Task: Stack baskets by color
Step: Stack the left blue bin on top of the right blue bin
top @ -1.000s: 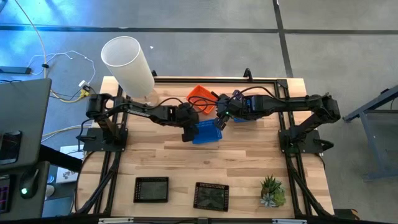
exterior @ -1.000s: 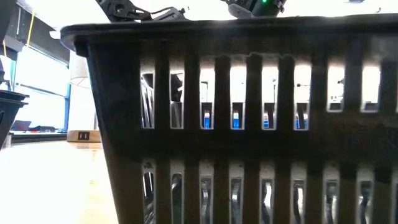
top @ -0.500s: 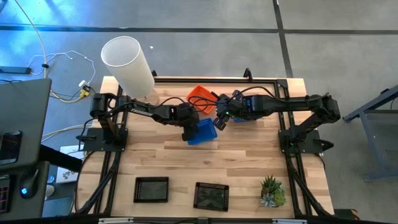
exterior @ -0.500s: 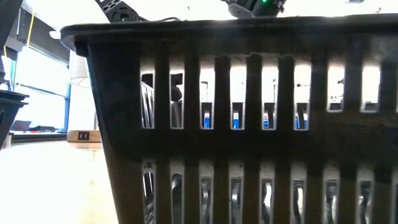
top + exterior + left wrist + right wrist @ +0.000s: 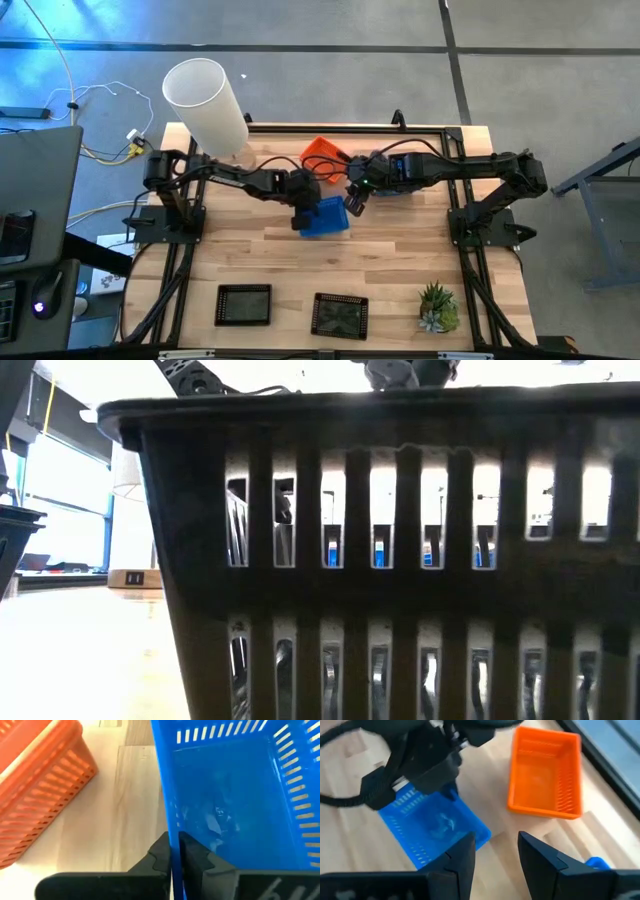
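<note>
A blue basket [image 5: 326,216] stands open side up on the wooden table [image 5: 400,260], near its middle. My left gripper [image 5: 302,212] is shut on the basket's back wall. My right gripper [image 5: 351,201] hangs open just right of the blue basket and above it, with nothing between its fingers [image 5: 465,855]. An orange basket [image 5: 321,154] sits on the table behind them. Two black baskets [image 5: 244,305] [image 5: 340,315] stand by the near edge. One of them [image 5: 400,560] fills the low view. My left gripper pinches the rim of the blue basket's back wall [image 5: 169,820] between its two fingers, one finger [image 5: 200,857] inside the basket and the other [image 5: 157,855] outside. The fingers slant down from the table's left. The basket stays upright; its bottom seems to rest on the table.
A tall white cylinder lamp [image 5: 205,100] stands at the far left corner. A small green plant [image 5: 437,308] is at the near right. A bit of another blue thing [image 5: 597,862] shows under my right gripper. Bare wood lies between the blue basket and the black ones.
My left gripper has shut on the blue basket's back wall, staying where it was. The blue basket has slid a little toward the table's left and turned slightly.
</note>
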You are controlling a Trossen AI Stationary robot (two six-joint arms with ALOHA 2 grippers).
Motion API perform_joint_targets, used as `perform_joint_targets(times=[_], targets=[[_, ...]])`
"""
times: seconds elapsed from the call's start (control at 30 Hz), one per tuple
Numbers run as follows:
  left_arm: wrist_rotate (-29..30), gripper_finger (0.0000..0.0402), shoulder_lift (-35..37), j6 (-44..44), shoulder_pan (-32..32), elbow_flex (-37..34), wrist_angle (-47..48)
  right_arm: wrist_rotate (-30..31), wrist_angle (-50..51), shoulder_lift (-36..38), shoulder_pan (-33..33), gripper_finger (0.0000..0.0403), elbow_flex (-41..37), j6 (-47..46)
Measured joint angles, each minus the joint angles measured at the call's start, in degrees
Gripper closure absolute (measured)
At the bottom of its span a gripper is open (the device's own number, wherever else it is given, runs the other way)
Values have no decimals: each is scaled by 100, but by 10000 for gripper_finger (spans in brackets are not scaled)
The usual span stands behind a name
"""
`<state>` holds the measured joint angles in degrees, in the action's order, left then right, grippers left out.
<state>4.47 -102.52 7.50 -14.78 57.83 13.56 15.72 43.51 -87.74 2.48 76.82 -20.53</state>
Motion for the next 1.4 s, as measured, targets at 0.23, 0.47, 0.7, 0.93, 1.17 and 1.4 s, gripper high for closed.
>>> perform_joint_targets(times=[0.23, 0.47, 0.7, 0.93, 1.17, 1.4], targets=[[31, 400, 209, 33, 269, 6, -52, -592, -148, 0, -2, 267, 0, 518], [315, 401, 421, 21, 606, 2, -108, -868, -569, -143, -141, 267, -7, 1274], [523, 401, 439, -167, 804, 103, -9, -841, -567, -422, -360, 267, -6, 1906], [648, 401, 439, -282, 891, 277, 54, -747, -588, -707, -565, 267, -4, 2339], [677, 401, 463, -255, 965, 336, 12, -695, -557, -763, -610, 267, -4, 2360], [855, 401, 515, -238, 1111, 341, -14, -701, -508, -789, -612, 267, -4, 2359]])
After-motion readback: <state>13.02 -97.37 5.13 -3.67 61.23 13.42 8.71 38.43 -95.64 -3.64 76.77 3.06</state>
